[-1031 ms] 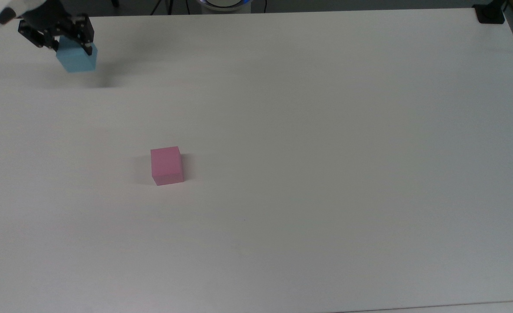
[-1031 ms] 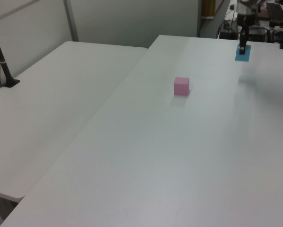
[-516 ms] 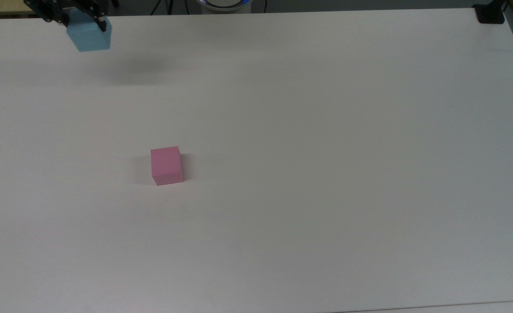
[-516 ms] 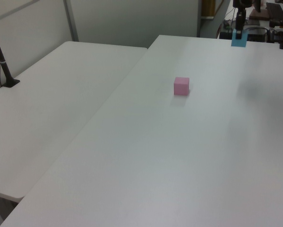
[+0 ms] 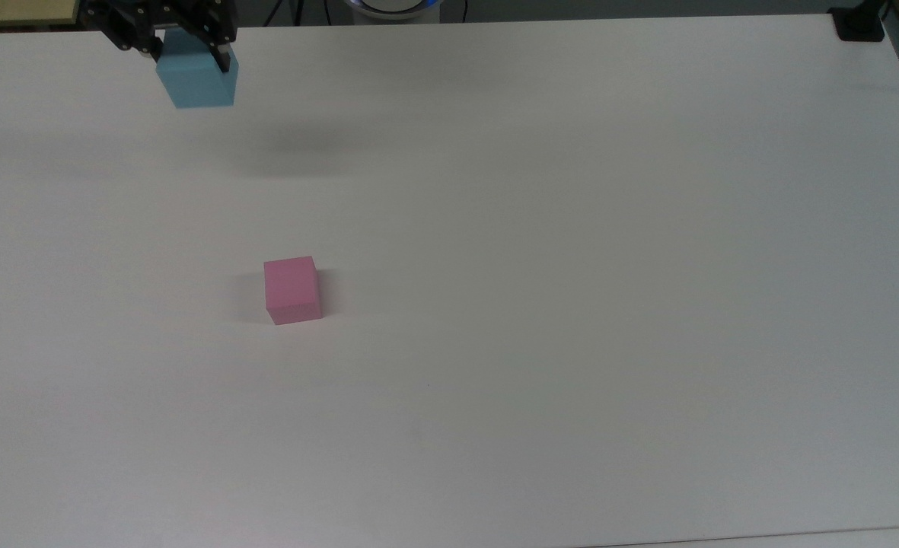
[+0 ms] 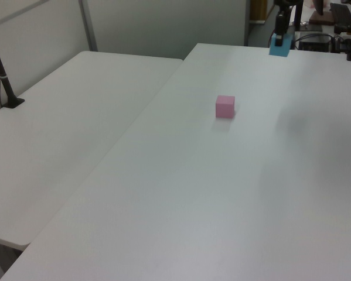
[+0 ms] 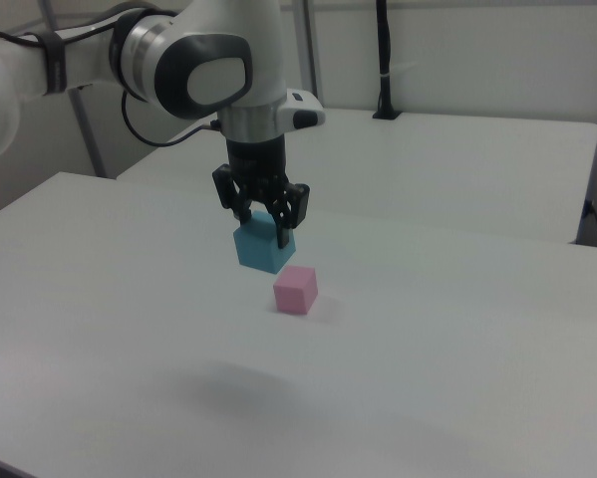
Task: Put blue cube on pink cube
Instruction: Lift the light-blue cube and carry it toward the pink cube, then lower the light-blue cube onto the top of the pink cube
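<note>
Above table (image 5: pixel 571 304), gripper (image 5: pixel 189 52) (clamping blue cube (image 5: pixel 196 80)).

No legible text, label, brand, number or sign found. The blue cube (image 5: pixel 196 82) and pink cube (image 5: pixel 292 290) have plain faces. The arm (image 7: pixel 193 65) appears unmarked, though any fine print there may be too small to tell.
</note>
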